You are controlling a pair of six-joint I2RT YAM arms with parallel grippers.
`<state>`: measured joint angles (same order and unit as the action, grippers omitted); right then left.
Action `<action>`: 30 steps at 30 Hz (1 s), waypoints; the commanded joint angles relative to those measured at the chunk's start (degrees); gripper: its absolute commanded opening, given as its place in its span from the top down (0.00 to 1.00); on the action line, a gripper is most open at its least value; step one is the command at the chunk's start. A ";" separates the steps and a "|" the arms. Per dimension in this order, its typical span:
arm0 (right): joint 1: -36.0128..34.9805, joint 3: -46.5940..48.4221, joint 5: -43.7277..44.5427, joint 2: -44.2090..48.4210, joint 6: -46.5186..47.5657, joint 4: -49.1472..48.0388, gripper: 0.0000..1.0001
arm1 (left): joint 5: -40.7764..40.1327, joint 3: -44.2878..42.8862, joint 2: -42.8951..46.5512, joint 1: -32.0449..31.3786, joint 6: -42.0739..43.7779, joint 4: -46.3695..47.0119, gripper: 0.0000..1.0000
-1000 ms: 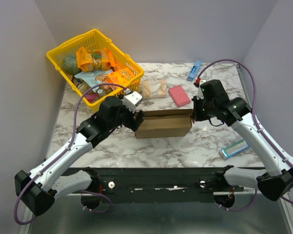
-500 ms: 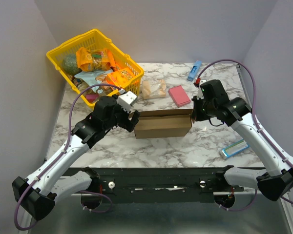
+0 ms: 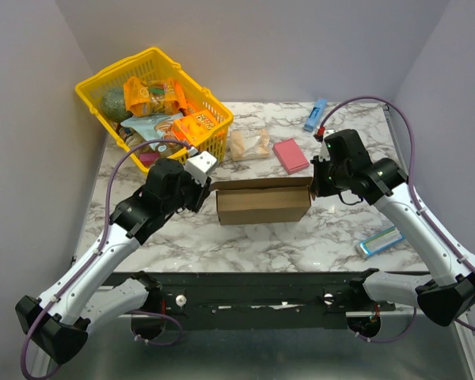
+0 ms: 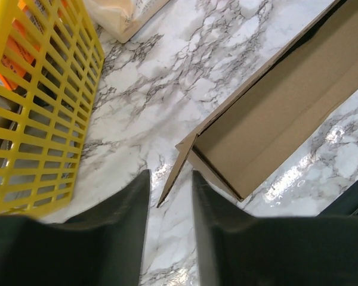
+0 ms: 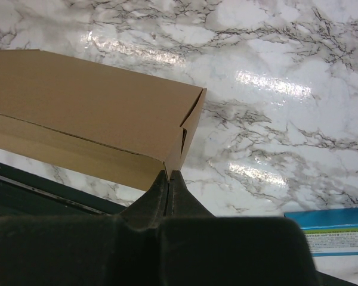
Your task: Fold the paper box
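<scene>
Your box [image 3: 263,204] sits between both grippers.
L wrist cam alone shows L gripper [image 4: 170,190] half open, flap [image 4: 179,167] tip in gap; R gripper [image 5: 169,177] closed at corner, grip unclear.

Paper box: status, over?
Left jaws apart around loose end flap, not clamped. Right jaws shut at paper box opposite-end corner. Yellow basket close beside left jaws.
</scene>
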<state>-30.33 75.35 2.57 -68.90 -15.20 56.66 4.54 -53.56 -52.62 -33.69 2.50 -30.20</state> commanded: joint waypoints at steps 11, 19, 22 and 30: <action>-0.26 -0.03 -1.16 -1.23 -0.62 -2.26 0.99 | 2.76 -7.25 -7.31 0.47 -14.53 -2.85 1.00; -0.26 -1.35 -1.16 -1.23 -0.62 -2.61 0.99 | 2.32 -8.75 -10.57 0.47 -23.94 -1.10 1.00; -0.35 -1.79 -1.07 -1.14 -0.62 -2.87 0.99 | 3.11 -7.88 -10.75 0.47 -26.93 0.92 1.00; -0.26 -2.23 -1.42 -1.15 -0.53 -3.14 0.99 | 5.13 -6.29 -12.07 0.47 -31.32 4.79 1.00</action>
<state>-30.26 74.63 3.64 -70.02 -15.16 55.68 4.49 -60.69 -63.90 -32.56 -23.77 -30.06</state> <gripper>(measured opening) 0.013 0.010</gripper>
